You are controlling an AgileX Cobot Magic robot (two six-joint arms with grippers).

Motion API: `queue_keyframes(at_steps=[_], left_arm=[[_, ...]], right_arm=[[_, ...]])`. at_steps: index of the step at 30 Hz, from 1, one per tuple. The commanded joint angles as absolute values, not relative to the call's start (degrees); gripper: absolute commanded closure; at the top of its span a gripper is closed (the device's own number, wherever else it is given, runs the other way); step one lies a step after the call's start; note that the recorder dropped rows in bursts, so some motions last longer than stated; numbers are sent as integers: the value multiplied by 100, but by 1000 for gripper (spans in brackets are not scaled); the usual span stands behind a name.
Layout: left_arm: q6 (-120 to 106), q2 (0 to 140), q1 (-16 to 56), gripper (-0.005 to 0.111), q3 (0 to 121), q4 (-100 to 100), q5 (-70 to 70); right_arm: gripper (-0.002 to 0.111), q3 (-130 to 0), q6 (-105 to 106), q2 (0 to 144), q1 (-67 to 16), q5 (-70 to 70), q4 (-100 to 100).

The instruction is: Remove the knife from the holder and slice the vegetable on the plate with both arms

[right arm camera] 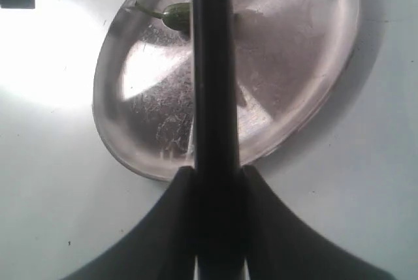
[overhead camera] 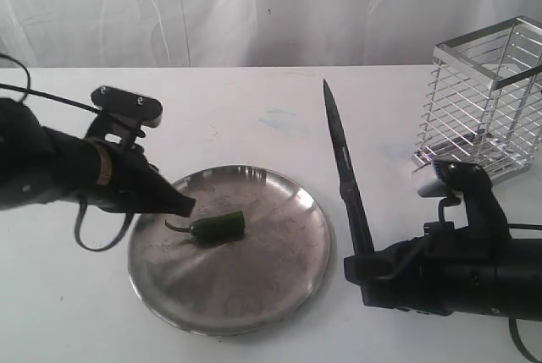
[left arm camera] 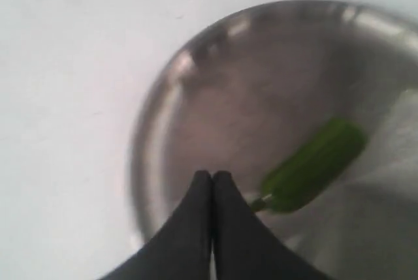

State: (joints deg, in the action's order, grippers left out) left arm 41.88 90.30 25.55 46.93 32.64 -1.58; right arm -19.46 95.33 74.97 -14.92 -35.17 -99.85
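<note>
The green chili pepper [overhead camera: 218, 227] lies on the silver plate [overhead camera: 279, 295], left of its middle, stem pointing left. My left gripper [overhead camera: 185, 207] is shut with nothing in it, its tip just above the plate's left rim beside the stem; the left wrist view shows the pepper [left arm camera: 316, 165] right of the closed fingertips [left arm camera: 212, 177]. My right gripper [overhead camera: 360, 263] is shut on the knife [overhead camera: 343, 168], which stands nearly upright, its blade pointing up and away, right of the plate. In the right wrist view the knife [right arm camera: 211, 84] crosses the plate [right arm camera: 287, 91] and hides part of the pepper [right arm camera: 176, 14].
The chrome wire holder [overhead camera: 487, 101] stands at the back right of the white table [overhead camera: 254, 109], behind the right arm. A white curtain hangs behind the table.
</note>
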Motion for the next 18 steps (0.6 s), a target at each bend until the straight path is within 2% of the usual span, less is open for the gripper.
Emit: queue_keyframes(at_steps=[1,4,6,13,18], left_arm=[[2641,8866,2533,107,5333,3931,3007],[2053,8900,2533,107,5468,4393,4477],[2055,8878,2533,107,5468,4157,4742],[-1252,8991,2546,107,5468,498,4870],[-1437,9032,2546,107,5468,-387,3910]], right_arm=[[108,-1989,9691,7503,-1497,-3621,-9995],[108,-1989,9765,7503,-1497,-3621,-9995],[108,-1989,9765,7503,-1497,-3621,-9995],[108,-1989,9764,7503,-1497,-3621,-9995],[108,-2016,9620,7503,-1497,-3888,-9995]])
